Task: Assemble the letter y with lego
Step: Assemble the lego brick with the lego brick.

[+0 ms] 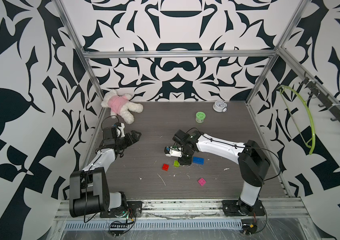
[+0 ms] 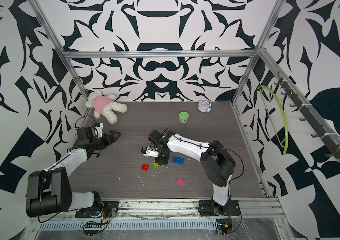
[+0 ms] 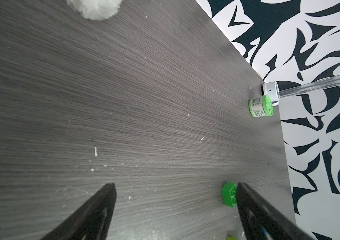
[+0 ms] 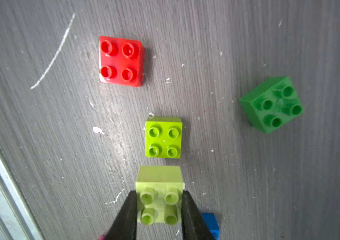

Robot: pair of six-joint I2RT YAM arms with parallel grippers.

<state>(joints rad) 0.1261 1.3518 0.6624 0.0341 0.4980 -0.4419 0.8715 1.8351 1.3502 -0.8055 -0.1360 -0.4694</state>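
Note:
My right gripper (image 4: pixel 159 192) is shut on a lime lego brick (image 4: pixel 158 182), studs toward the wrist camera. Just ahead of it a second lime brick (image 4: pixel 163 137) sits on the table, also seen in a top view (image 1: pixel 176 163). Around them lie a red brick (image 1: pixel 165 166), a blue rectangle (image 1: pixel 198 160), a pink brick (image 1: pixel 201 181) and a green brick (image 4: pixel 272 104). All bricks are separate, and the letter y is out of view. My left gripper (image 1: pixel 136 135) hovers open and empty at the table's left, far from the bricks.
A white plush toy in pink (image 1: pixel 121 106) lies at the back left. A round green tub (image 1: pixel 200 117) and a small clock (image 1: pixel 219 106) stand at the back right. Metal frame posts border the table, and a green hanger (image 1: pixel 306 116) hangs on the right wall.

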